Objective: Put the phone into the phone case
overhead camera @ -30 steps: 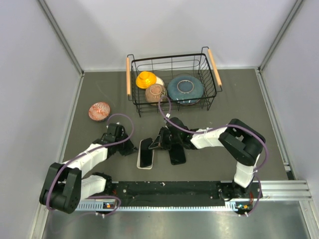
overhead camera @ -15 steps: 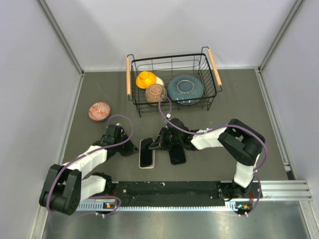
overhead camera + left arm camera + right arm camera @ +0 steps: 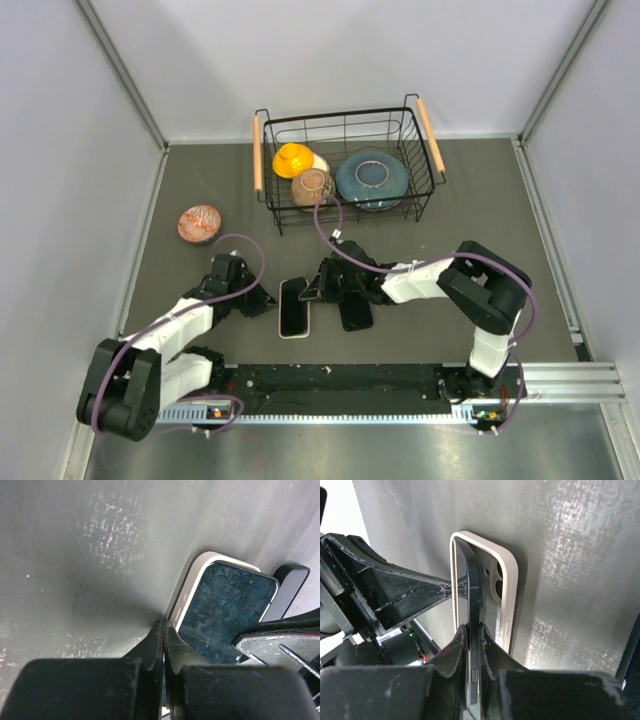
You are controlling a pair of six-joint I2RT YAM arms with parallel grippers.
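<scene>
A white phone case (image 3: 284,318) lies on the dark mat, seen also in the right wrist view (image 3: 509,580) and the left wrist view (image 3: 192,575). The dark phone (image 3: 295,306) sits tilted in it, one long edge raised (image 3: 472,592). Its screen faces up (image 3: 225,610). My right gripper (image 3: 314,290) (image 3: 471,630) is shut on that raised edge of the phone. From the other side, my left gripper (image 3: 263,298) (image 3: 164,625) is shut with nothing between its fingers. Its tips rest against the case's left edge.
A second flat black slab (image 3: 355,310) lies just right of the case, under the right wrist. A wire basket (image 3: 430,150) at the back holds bowls and a blue plate. A patterned bowl (image 3: 199,223) sits at the left. A metal rail (image 3: 340,380) runs along the near edge.
Almost nothing differs. The left wrist has crept slightly to the left, and the right gripper keeps its hold on the phone's edge.
</scene>
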